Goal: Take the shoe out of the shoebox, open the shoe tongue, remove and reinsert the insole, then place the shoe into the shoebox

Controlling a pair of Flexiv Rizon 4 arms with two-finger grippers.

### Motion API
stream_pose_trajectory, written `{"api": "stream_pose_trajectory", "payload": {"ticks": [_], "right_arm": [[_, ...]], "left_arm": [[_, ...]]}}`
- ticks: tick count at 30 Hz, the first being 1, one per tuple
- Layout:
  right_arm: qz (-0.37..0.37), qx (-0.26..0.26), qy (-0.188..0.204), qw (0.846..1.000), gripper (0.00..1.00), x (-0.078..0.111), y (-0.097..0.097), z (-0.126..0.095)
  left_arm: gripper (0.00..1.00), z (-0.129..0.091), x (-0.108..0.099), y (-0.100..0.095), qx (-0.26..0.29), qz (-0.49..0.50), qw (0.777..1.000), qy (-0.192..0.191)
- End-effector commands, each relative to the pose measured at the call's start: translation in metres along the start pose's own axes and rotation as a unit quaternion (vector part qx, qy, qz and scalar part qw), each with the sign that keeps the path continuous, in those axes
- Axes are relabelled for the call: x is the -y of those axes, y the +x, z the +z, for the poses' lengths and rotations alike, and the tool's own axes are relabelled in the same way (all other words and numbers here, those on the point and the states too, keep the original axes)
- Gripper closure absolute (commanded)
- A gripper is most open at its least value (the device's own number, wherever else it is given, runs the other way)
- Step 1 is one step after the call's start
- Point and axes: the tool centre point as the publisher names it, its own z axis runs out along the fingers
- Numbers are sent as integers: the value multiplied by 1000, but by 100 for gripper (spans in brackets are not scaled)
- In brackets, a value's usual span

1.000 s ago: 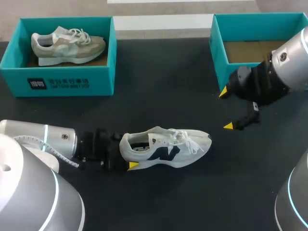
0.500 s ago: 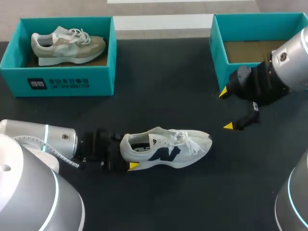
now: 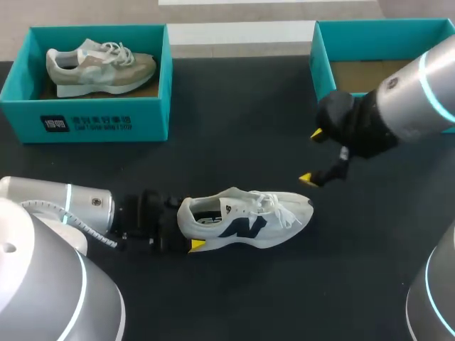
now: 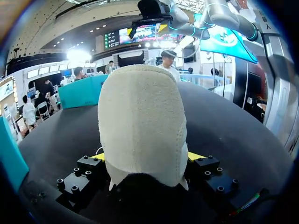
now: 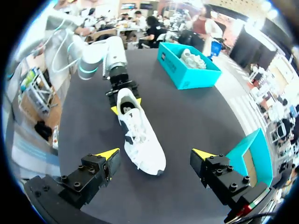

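Lying low along the counter (image 3: 234, 135), the left arm (image 3: 71, 206) comes in from the near left edge, stretched almost level with the surface. The left end effector (image 3: 183, 226) pinches the heel of the white shoe (image 3: 249, 217): in the left wrist view the padded heel fills the gap between the yellow-tipped fingers (image 4: 196, 157), one pressed to each side. The white shoe stands upright on its sole on the counter, toe pointing right, laces loose, outside both boxes and nearer the front edge. The right arm (image 3: 405, 106) enters from the right, passing the front corner of the empty teal shoebox (image 3: 321, 67), with its wrist bent down toward the shoe. The right end effector (image 3: 313, 156) hangs above the counter near the shoe's toe, on its far side, fingers spread wide and holding nothing. In the right wrist view the shoe lies ahead of those spread fingers, toe nearest and heel at the far end in the other arm's grip. A second teal shoebox (image 3: 92, 121) at the far left holds a beige shoe (image 3: 99, 64).
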Motion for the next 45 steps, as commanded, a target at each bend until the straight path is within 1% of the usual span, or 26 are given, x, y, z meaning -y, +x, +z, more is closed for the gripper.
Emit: {"api": "stream_pose_trajectory", "payload": {"ticks": [1,20,21,22,24,26,28,29,31,34,36,37,41,44,45], "right_arm": [[238,164,69,955,0,-27,12,19],[238,164,69,955,0,-27,12,19],[273,175,65,944,0,-28,11,23],[284,187,71,938,0,-32,11,28],[302,192,109,927,0,-40,14,38],[327,198,113,917,0,-48,17,46],[343,204,128,908,0,-56,21,52],[339,211,143,906,0,-60,23,54],[354,222,167,893,0,-65,29,59],[379,241,179,875,0,-69,39,68],[389,251,184,867,0,-71,46,76],[401,260,184,859,0,-71,50,80],[418,278,193,843,0,-71,61,98],[424,288,197,836,0,-69,64,108],[427,294,203,830,0,-68,65,111]], "left_arm": [[100,1,0,3,0,0,1000,-1],[100,1,0,3,0,0,1000,-1],[100,1,0,3,0,0,1000,-1],[100,1,0,3,0,0,1000,-1],[100,1,0,3,0,0,1000,-1],[100,1,0,3,0,0,1000,-1],[100,1,0,3,0,0,1000,-1],[100,1,0,3,0,0,1000,-1],[100,1,0,3,0,0,1000,-1],[100,1,0,3,0,0,1000,-1],[100,1,0,3,0,0,1000,-1],[100,1,0,3,0,0,1000,-1],[100,1,0,3,0,0,1000,-1],[100,1,0,3,0,0,1000,-1],[100,1,0,3,0,0,1000,-1]]}}
